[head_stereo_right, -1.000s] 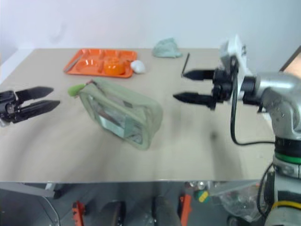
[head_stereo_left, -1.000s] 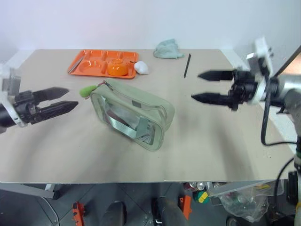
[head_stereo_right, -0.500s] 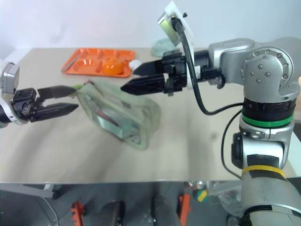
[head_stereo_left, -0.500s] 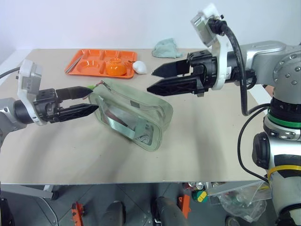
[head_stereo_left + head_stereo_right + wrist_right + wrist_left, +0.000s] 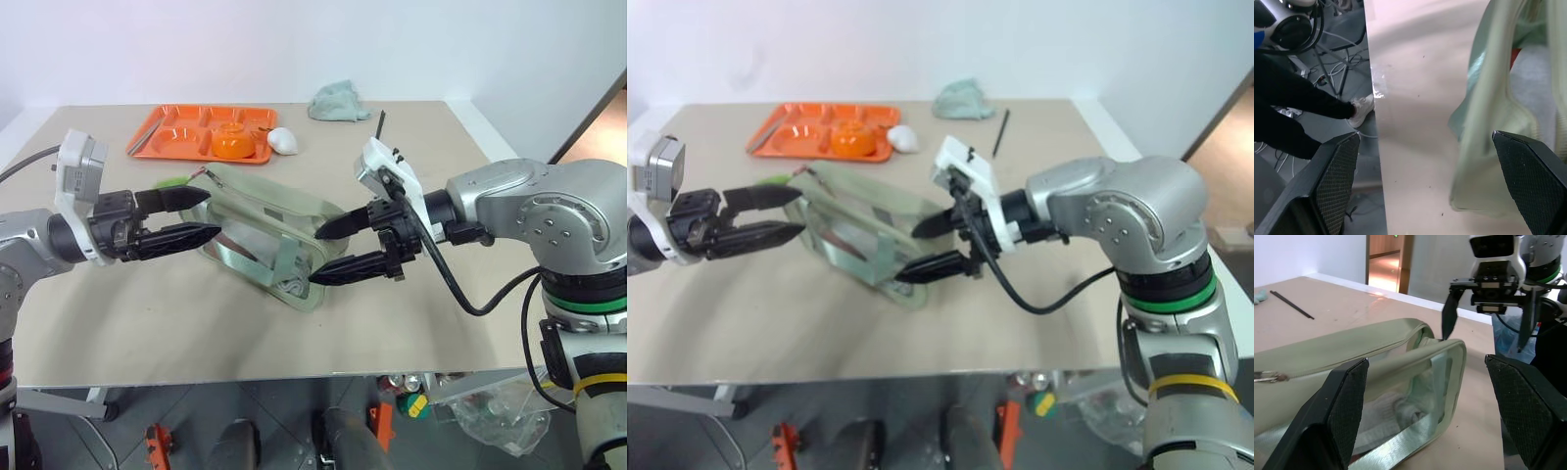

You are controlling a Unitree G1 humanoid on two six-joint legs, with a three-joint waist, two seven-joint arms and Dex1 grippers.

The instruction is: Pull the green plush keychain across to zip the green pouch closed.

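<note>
A: On the left side of the table, the left gripper is pointing at the green pouch with its 2 fingers spread apart. It is holding nothing.

B: Where is the green plush keychain?

A: It is sticking out at the pouch's far left corner, just beside the top finger. I think the gripper should be sliding a bit further back, so the fuzzy charm is sitting between both fingers before they are squeezing.

B: And on the right?

A: The right gripper is open wide too, with 1 finger above the pouch's right end and 1 below. It looks like it is getting ready for holding that end down.

B: Why?

A: If the pouch is sliding along, the zipper is probably not closing. Pulling should be slow and straight along the top.
</note>
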